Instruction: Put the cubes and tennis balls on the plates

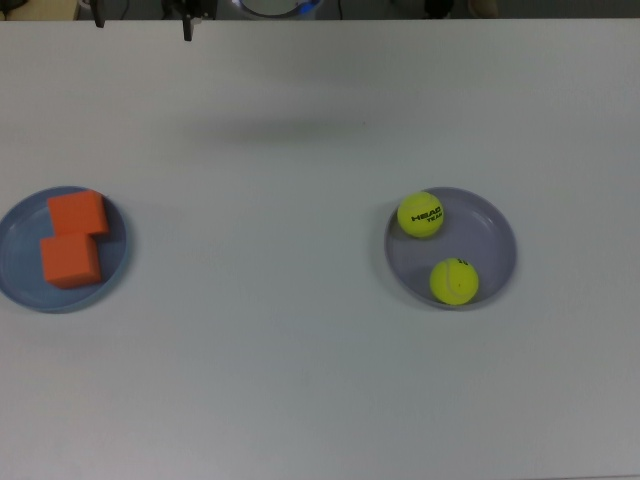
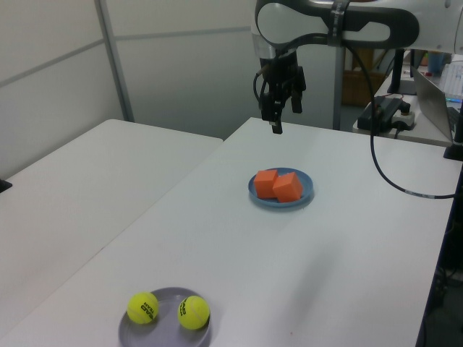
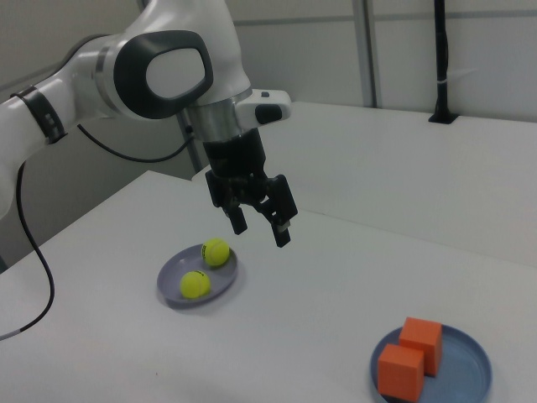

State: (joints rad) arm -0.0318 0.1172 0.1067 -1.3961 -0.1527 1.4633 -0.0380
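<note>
Two orange cubes [image 1: 78, 213] [image 1: 70, 260] lie side by side on the light blue plate [image 1: 15, 290] at the top view's left. Both tennis balls [image 1: 421, 214] [image 1: 454, 281] rest on the lavender-grey plate [image 1: 497, 240] at the top view's right. In the right view the cubes [image 3: 421, 342] sit on the blue plate [image 3: 470, 369] and the balls [image 3: 216, 250] on the grey plate [image 3: 172, 281]. My gripper [image 3: 261, 231] hangs open and empty, high above the table, well clear of both plates. In the left view the gripper [image 2: 286, 118] is nearer than the blue plate [image 2: 304, 196].
The white table [image 1: 300, 380] stretches between the two plates. A second white table [image 2: 87, 173] adjoins it on the left view's left. A black cable [image 2: 391, 173] hangs from the arm, and a laptop [image 2: 434, 94] and clutter sit at the left view's far right.
</note>
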